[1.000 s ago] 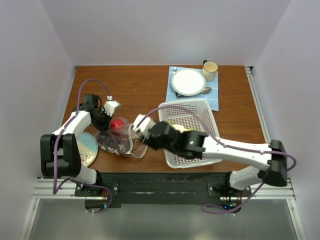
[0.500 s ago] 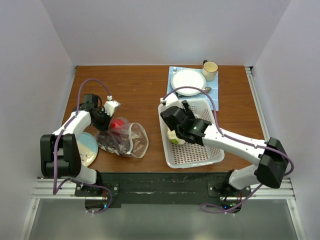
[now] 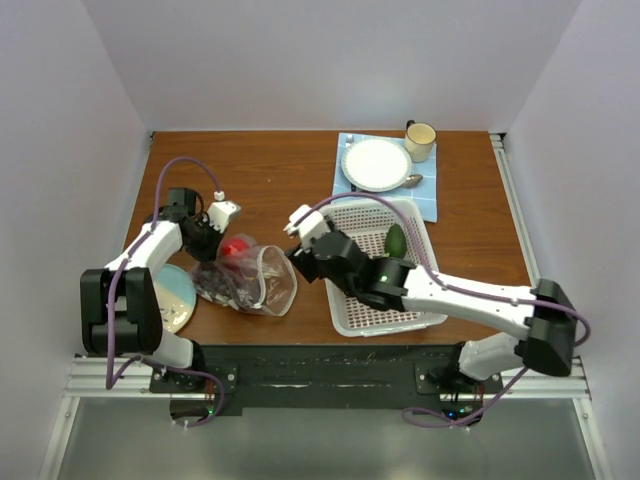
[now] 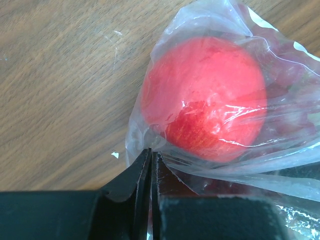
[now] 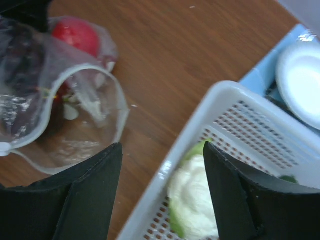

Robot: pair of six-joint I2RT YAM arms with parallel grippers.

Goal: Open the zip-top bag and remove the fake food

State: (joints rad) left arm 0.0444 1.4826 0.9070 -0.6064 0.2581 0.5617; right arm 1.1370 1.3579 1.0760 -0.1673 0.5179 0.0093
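The zip-top bag lies open at the left front of the table, its mouth toward the basket. It still holds the red fruit and dark pieces. My left gripper is shut on the bag's far corner, right beside the red fruit. My right gripper is open and empty, over the gap between the bag's mouth and the basket's left rim. A cream-white lumpy piece lies in the white basket. A dark green piece lies there too.
The white perforated basket stands right of centre. Behind it, a blue mat holds a white plate, a spoon and a cup. A pale blue plate lies at the front left by the left arm.
My right gripper carried the dark green piece from the bag to the basket, let it go there, and swung back left toward the bag, open. The left gripper has not moved.
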